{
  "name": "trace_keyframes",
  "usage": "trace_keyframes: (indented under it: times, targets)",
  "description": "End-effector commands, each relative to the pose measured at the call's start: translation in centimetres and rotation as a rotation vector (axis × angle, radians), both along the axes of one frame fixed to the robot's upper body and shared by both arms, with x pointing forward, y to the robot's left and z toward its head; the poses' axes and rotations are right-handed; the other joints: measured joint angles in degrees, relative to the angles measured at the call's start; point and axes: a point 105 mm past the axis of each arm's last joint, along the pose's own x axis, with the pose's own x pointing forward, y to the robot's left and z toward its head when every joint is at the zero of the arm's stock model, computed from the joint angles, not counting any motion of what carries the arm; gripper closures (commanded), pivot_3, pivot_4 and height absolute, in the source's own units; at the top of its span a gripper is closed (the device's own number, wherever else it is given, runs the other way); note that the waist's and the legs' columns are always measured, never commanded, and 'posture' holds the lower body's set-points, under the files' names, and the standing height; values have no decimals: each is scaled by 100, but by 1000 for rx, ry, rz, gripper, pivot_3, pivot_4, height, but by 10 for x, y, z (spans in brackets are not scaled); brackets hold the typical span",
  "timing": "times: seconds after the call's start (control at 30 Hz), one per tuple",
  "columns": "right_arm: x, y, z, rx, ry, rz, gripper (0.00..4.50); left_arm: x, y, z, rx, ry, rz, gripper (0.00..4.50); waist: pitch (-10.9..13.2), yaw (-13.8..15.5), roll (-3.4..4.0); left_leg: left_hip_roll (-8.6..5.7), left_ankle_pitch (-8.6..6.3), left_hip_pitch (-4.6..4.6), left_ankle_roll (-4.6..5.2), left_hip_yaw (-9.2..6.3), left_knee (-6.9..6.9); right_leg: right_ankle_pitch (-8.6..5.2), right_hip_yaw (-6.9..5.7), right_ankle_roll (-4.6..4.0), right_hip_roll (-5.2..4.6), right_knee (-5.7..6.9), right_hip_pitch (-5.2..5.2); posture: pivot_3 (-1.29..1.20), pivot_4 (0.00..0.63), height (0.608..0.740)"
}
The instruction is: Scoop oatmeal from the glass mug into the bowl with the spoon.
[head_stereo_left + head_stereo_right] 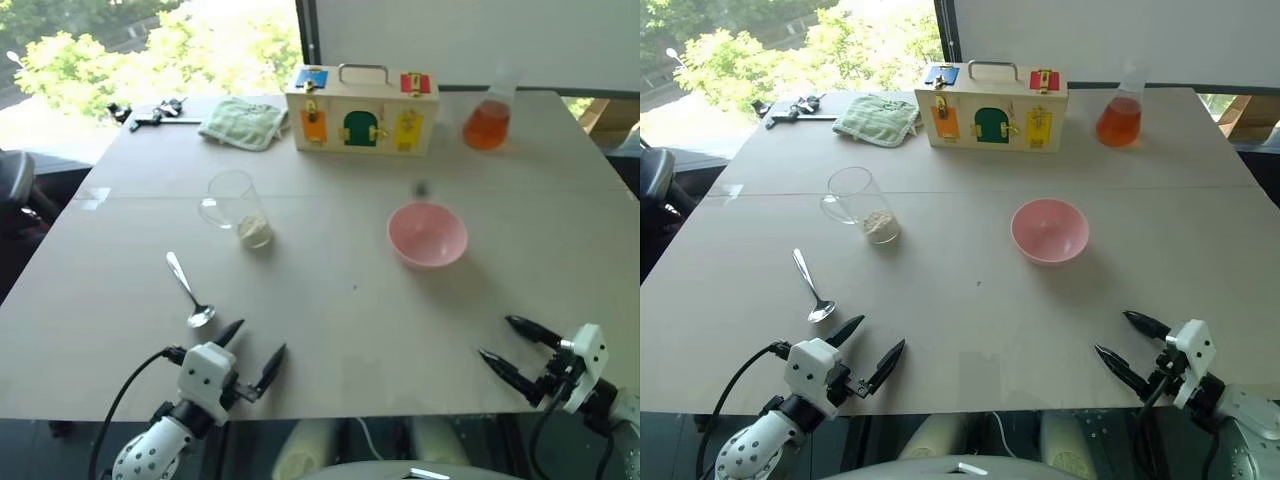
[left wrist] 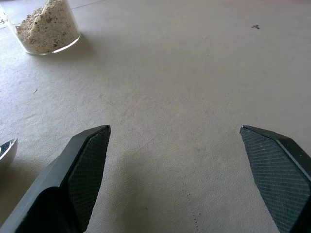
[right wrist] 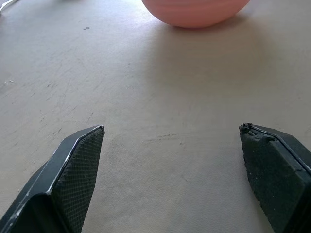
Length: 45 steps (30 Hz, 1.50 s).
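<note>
Nothing of the task looks begun; the oatmeal (image 1: 879, 224) sits as a pale clump in the bottom of the glass mug (image 1: 858, 202), which stands on the table (image 1: 970, 320) to the left of centre; the pink bowl (image 1: 1049, 230) lies well apart to its right and appears empty; the spoon (image 1: 812, 286) lies flat on the table, nearer the robot than the mug, untouched. The left gripper (image 1: 866, 352) hovers just beside the spoon's oval end, fingers spread wide and holding nothing; the right gripper (image 1: 1126, 345) waits near the table's front edge, likewise spread and empty. Grasping the spoon, scooping and tipping into the bowl all remain.
</note>
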Motion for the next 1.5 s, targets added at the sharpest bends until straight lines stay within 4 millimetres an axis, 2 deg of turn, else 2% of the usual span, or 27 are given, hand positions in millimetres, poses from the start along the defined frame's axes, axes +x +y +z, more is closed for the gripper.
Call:
trace_keyframes:
  times: [0.03,0.3,0.83,0.93,1.07,1.17,1.3,1.4,1.5]
  targets:
    - [4,3,5,-8,-44,16,0,-2,1,-3,12,13,16,39,0,-1,0,0,0,0,0,0,0,0,0,0,0,0,0,0,150,740]
    - [9,5,3,-2,-48,21,0,-2,-2,1,0,-7,10,39,0,-4,1,0,0,0,0,-1,0,0,-2,0,0,-3,1,0,150,740]
    - [9,7,5,-2,-56,32,0,-5,-2,-5,-9,-3,12,39,0,-5,1,0,0,0,1,-1,0,0,-1,0,0,-4,2,0,150,740]
    - [10,10,11,3,-67,55,0,-4,-2,3,-12,-52,4,39,0,-5,0,0,0,0,1,-1,0,0,-1,0,0,-5,2,0,150,740]
    - [11,25,26,45,-67,131,0,9,5,32,-122,-150,132,39,6,-5,-6,0,0,-2,1,-1,1,1,-1,0,0,-5,1,0,150,740]
    - [7,46,41,86,-69,235,0,12,4,50,-125,-222,167,39,8,-7,-9,0,0,-3,1,-3,3,1,-4,1,1,-5,1,0,150,740]
    - [2,72,62,111,-77,370,0,18,30,68,-139,-276,430,39,9,-2,-13,0,0,-5,1,-3,3,2,-5,2,2,-12,2,0,150,740]
    - [1,91,77,126,-89,460,0,19,51,71,-118,-236,615,39,25,-2,-40,0,-1,-6,3,-6,4,4,-9,6,4,-16,3,0,150,740]
    - [-1,102,81,116,-79,521,0,22,66,66,-126,-153,733,39,27,14,-49,-1,0,-6,2,-11,6,5,-15,8,5,-17,5,0,150,740]
